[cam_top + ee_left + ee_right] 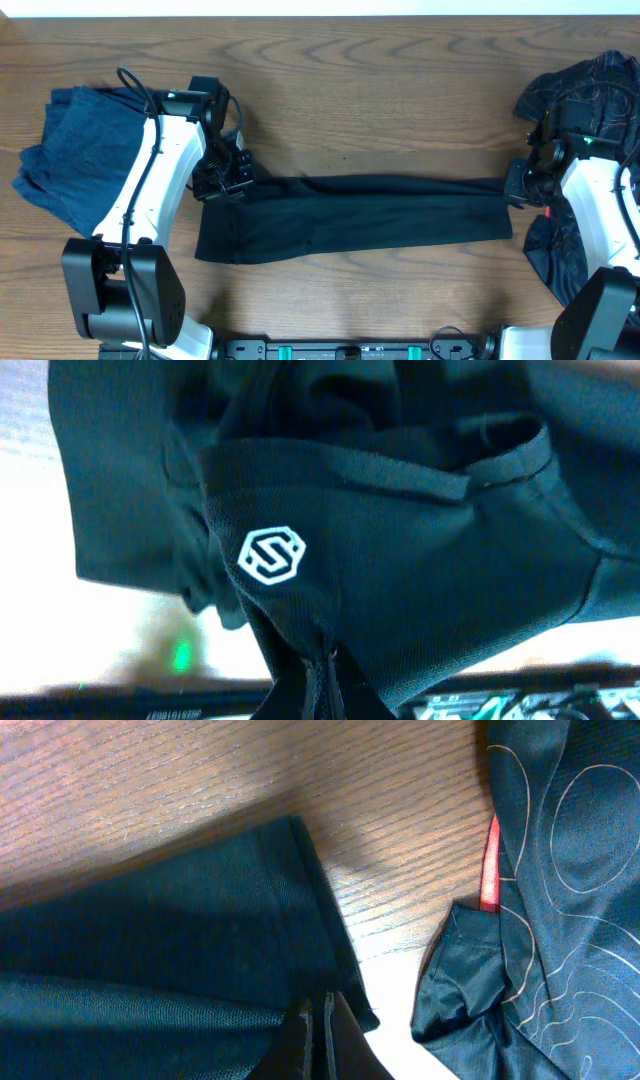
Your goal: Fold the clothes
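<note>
The left claw [226,176] is pinching shut on the black shirt [350,215], its jaws closed on a bunch of cloth near the upper corner of the shirt's left end. In the left wrist view the fabric is hanging in folds right above the closed fingers [322,678], and a small white ring logo [272,555] is showing on a hemmed flap. The right claw [516,184] is likewise clamping shut on the shirt, at the upper corner of its right end. The right wrist view is showing its two fingers pressed together at the hemmed edge. Between the two claws the shirt is lying as a long, narrow band across the middle of the wooden table [380,90]. A crumpled blue garment [70,140] is lying at the table's left side, partly under the left arm. A black garment with thin swirl lines [590,90] is sitting heaped at the right side, just beside the shirt's right end, with a red stripe [489,860] showing on it.
</note>
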Available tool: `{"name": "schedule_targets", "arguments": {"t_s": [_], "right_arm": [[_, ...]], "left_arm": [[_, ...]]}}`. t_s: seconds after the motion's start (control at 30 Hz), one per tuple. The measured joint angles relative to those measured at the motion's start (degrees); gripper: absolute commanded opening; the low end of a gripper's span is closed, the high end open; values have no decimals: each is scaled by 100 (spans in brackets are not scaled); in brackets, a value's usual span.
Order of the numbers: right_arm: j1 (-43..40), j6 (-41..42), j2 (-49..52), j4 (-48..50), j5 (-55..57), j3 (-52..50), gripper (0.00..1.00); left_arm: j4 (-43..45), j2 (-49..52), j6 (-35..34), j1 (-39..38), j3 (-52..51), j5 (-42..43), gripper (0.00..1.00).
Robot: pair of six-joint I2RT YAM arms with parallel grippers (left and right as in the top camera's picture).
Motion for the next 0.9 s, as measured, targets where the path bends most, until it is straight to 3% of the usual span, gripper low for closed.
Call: {"name": "schedule_targets", "arguments": {"t_s": [0.9], "right_arm": [[0,15,0,0,13,0,1]], "left_arm": [[-1117,0,219,0,-435,0,6]]}}
